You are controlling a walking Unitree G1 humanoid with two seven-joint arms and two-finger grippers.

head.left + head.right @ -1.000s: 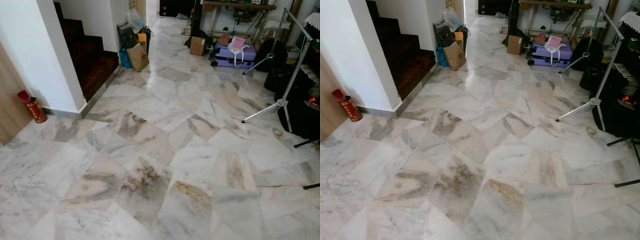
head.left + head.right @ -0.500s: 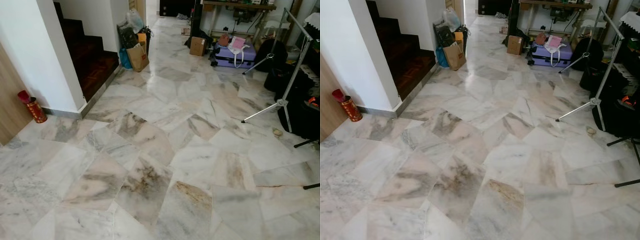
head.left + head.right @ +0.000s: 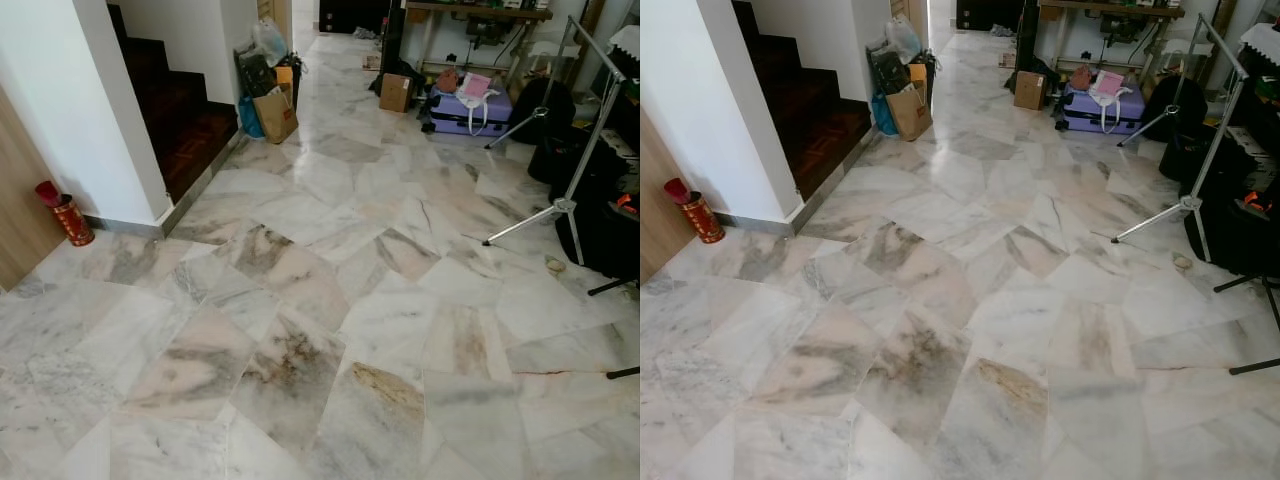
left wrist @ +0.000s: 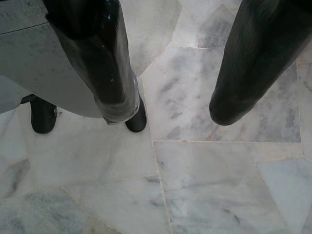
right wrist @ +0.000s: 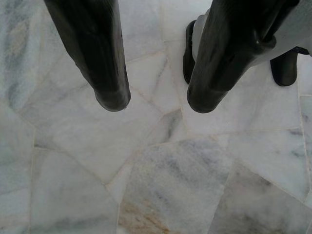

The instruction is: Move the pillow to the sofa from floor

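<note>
Pillow: not found on the stretch of marble floor (image 3: 330,300) ahead of me; sofa not found either. I judge the task barely begun: locating the pillow, picking it up, carrying it and setting it down all remain.

Left gripper (image 4: 173,105): hangs over the floor, fingers (image 4: 109,83) released, wide apart, grasping nothing. Right gripper (image 5: 156,100): same, fingers (image 5: 105,78) apart and empty, pale tiles below. Dark feet of my own legs show behind both.

Outward, along the floor's edges: a red canister (image 3: 68,218) at the left edge by the white wall, beside the dark stair (image 3: 185,120). A brown paper bag (image 3: 277,115) and other bags at the stair's foot. Far edge: a cardboard box (image 3: 397,92) and a purple suitcase (image 3: 468,108). Right edge: a light-stand tripod (image 3: 565,205) and black bags (image 3: 605,235).

Against the earlier frames: nothing on the floor has shifted, and the head view sits almost exactly as it did. I read this as standing or barely creeping forward.
</note>
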